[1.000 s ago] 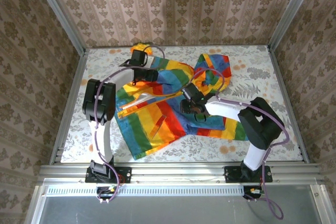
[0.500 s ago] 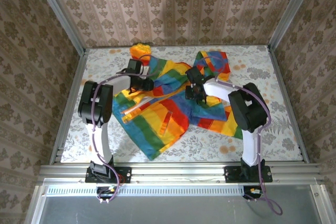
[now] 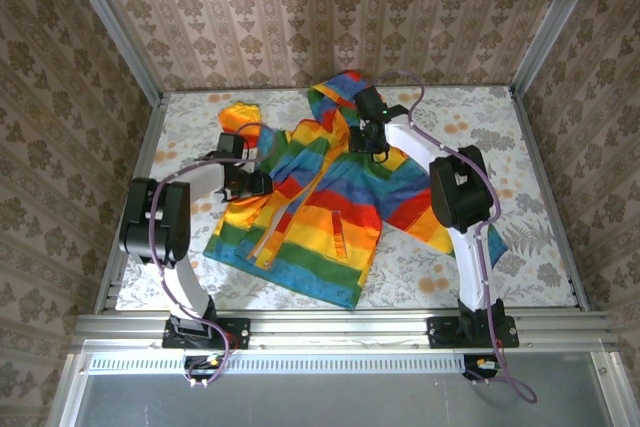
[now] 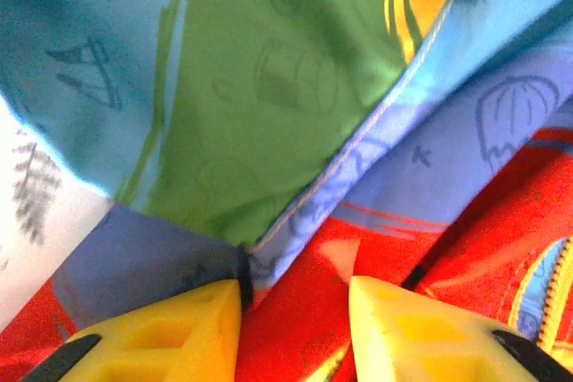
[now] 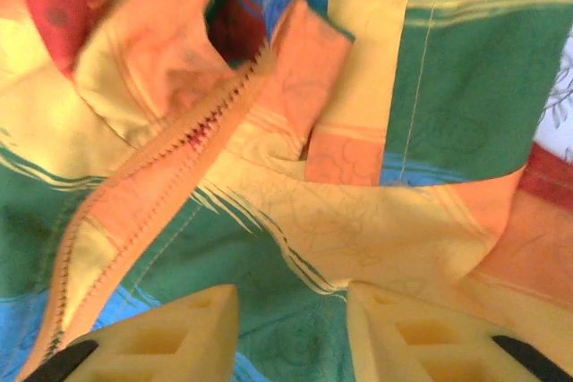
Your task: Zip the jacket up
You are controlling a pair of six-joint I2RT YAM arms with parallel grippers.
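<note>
Rainbow-striped hooded fabric jacket [image 3: 320, 212] spreads ahead of left gripper [image 4: 295, 285] and right gripper [image 5: 292, 291]; I read both part open over its cloth.

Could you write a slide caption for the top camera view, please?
The left gripper and right gripper are part open over a striped jacket spread on the flowered table.

The table's [image 3: 530, 247] middle is covered by the jacket [image 3: 330, 217], with the left arm [image 3: 190, 182] and right arm [image 3: 455, 187] laid across its far part. The right edge is left bare.
</note>
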